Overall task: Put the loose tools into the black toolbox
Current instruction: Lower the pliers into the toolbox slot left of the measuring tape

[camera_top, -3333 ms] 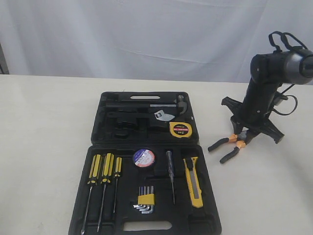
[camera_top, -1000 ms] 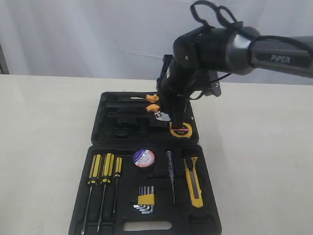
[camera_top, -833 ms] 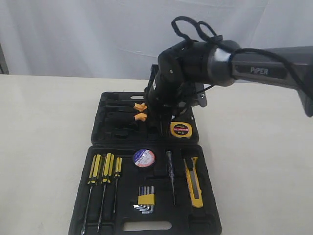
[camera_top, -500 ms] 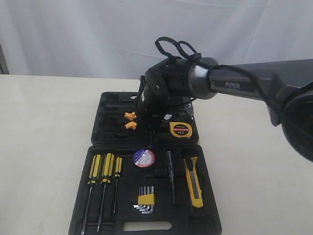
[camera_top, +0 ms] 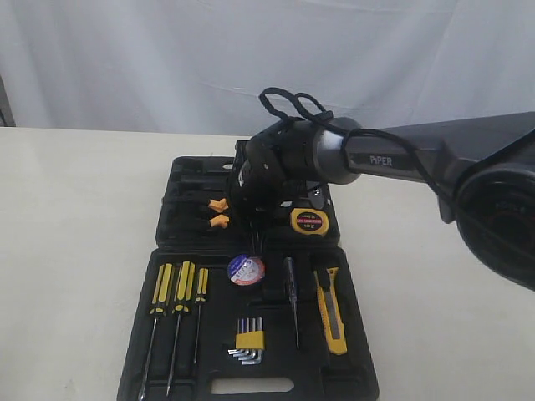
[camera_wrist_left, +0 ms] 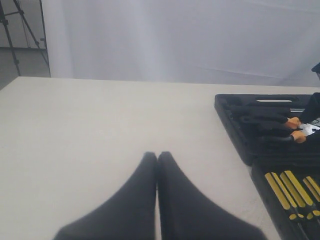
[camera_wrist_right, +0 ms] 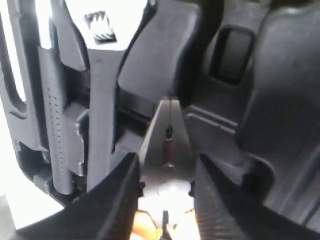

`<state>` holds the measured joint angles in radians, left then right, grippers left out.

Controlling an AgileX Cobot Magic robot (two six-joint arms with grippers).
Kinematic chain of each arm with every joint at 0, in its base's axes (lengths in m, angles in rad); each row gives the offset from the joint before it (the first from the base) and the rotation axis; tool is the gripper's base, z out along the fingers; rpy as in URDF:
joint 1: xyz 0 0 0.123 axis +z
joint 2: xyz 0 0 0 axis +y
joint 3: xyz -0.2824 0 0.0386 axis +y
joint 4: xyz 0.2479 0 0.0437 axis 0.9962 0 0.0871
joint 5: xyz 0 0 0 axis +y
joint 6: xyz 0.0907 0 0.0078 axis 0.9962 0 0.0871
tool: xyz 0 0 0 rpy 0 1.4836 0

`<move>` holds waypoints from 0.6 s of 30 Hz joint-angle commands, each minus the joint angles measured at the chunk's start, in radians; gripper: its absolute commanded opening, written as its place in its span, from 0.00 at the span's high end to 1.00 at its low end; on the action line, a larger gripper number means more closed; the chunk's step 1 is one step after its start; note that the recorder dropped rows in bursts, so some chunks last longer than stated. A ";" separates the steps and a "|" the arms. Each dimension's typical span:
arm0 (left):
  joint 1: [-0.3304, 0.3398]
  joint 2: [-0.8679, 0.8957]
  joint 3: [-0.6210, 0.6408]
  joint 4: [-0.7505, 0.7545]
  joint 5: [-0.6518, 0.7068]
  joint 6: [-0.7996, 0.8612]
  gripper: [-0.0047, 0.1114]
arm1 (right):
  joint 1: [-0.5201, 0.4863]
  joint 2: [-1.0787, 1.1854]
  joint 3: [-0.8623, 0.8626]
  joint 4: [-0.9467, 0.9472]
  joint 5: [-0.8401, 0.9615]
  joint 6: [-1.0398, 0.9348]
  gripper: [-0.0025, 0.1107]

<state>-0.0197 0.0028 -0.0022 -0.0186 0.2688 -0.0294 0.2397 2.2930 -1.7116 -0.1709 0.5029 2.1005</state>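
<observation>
The black toolbox [camera_top: 166, 219] lies open on the table. My right gripper [camera_top: 244, 214] hangs low over its far half, shut on the orange-black pliers [camera_top: 219, 212] at their pivot. In the right wrist view the metal nose of the pliers [camera_wrist_right: 167, 125] sticks out between the fingers [camera_wrist_right: 120, 195] of that gripper [camera_wrist_right: 166, 165], just above a moulded recess. The yellow tape measure [camera_top: 308, 220] sits in the far half. The tape roll [camera_top: 246, 269] and utility knife [camera_top: 330, 309] lie in the near half. My left gripper [camera_wrist_left: 157, 155] is shut and empty over bare table, left of the toolbox [camera_wrist_left: 235, 120].
Yellow-handled screwdrivers [camera_top: 175, 292], a hex key set [camera_top: 248, 341] and a dark slim screwdriver [camera_top: 290, 292] fill recesses in the near half. A metal tool [camera_wrist_right: 102, 30] rests in the far half beside the pliers. The pale table [camera_top: 75, 251] surrounds the case; a white curtain hangs behind.
My right arm has carried the pliers from the table at the right over the far half of the toolbox, then further left and lower. The left gripper shows no movement.
</observation>
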 commanded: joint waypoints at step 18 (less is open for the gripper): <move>-0.002 -0.003 0.002 -0.002 0.000 -0.001 0.96 | -0.001 -0.006 -0.008 0.069 0.075 0.003 0.81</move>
<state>-0.0197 0.0028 -0.0022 -0.0186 0.2688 -0.0294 0.2397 2.2930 -1.7164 -0.1066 0.5571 2.1005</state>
